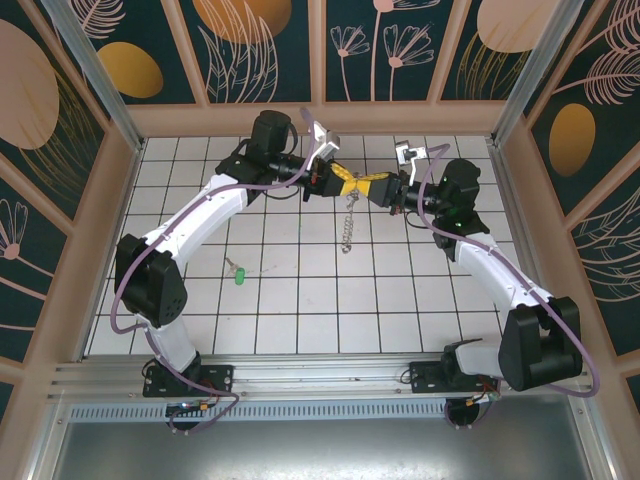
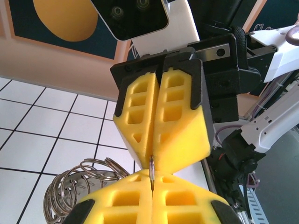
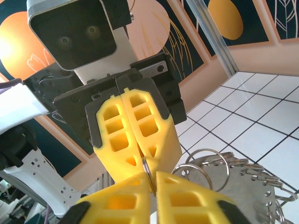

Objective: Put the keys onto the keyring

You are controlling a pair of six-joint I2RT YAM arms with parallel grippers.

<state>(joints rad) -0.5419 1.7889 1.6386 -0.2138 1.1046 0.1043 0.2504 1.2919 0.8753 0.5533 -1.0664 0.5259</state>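
- At the bottom of the top view, we saw the left arm's base (image 1: 185,378) and the right arm's base (image 1: 450,375) bolted at the near edge of the surface (image 1: 300,310).
- Left of centre, the green-headed key (image 1: 238,272) lay alone on the white tiles, well apart from both arms.
- Higher up, at upper centre, the keyring (image 1: 347,228) hung down as a silvery string from where the arms met.
- There the left end effector (image 1: 346,181) and the right end effector (image 1: 370,187) stood tip to tip, each with its yellow fingers pressed together on the keyring's thin wire.
- In the left wrist view, small rings (image 2: 79,186) bunched at lower left, beside the pinch.
- Behind everything stood the floral wall panel (image 1: 380,50).
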